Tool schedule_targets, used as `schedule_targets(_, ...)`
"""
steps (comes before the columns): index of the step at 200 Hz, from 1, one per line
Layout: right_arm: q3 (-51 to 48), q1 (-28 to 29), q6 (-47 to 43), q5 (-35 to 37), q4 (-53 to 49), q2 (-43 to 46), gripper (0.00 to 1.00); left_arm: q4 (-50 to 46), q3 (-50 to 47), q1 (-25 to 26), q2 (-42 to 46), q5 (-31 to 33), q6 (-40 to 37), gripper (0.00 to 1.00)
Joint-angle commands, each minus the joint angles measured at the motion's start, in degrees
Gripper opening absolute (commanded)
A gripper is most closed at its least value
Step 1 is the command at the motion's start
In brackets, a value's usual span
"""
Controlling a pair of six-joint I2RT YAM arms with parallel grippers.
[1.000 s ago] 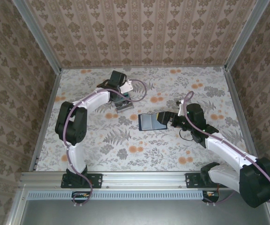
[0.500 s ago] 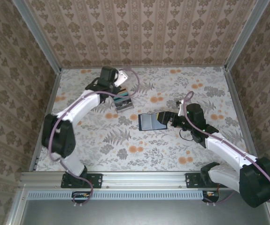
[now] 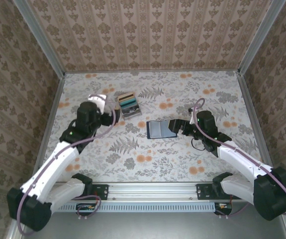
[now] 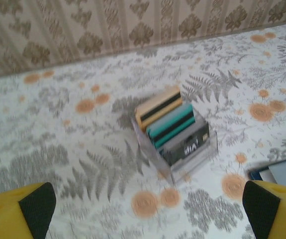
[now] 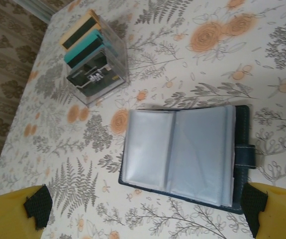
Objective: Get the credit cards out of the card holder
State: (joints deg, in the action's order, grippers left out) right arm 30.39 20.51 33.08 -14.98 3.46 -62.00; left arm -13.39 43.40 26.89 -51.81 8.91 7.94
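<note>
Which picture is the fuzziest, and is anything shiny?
Left wrist view: soft and smeary, the cards in the clear rack look fuzzy. Right wrist view: sharper, pale sheen on the card holder pockets. Top view: even light, soft shadows.

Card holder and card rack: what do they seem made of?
Card holder: dark matte cover, probably leather or imitation, going by the stitched tab; glossy translucent plastic pockets. Card rack: clear rigid plastic, cards visible through its walls.

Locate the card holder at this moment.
In the top view, the card holder lies open near centre, right of the clear card rack, just ahead of the right gripper.
</note>
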Motion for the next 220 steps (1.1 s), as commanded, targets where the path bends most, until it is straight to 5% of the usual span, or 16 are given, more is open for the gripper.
schedule_targets(1,2.6,0.2,-1.3,6.1,-5.0,1.2,1.0,1.1,-6.2,-0.4,5.6,4.3,9.8,1.0)
schedule_targets(56,5.5,0.2,-6.8,32.3,-11.5,2.4,1.0,-1.1,-7.7,-4.1,4.9,21.0,9.9,1.0)
schedule_targets(111,-1.7,-0.7,-26.6,49.8,9.7,0.9,1.0,-2.0,1.3,-19.6,-14.7,17.7,8.1,1.0)
schedule_targets(134,-1.1,-3.7,-28.7,49.9,14.9,-5.3,1.0,2.9,0.1,-25.1,-20.0,15.4,6.0,1.0)
schedule_targets(163,-1.7,-7.3,-30.2,46.1,24.5,-13.8,1.0,14.3,-3.4,-25.2,-24.1,16.6,0.9,1.0)
schedule_targets(220,-8.5,-13.6,-32.6,34.5,44.1,-20.2,1.0,46.4,-15.0,-25.7,-29.3,8.2,-4.5,1.0)
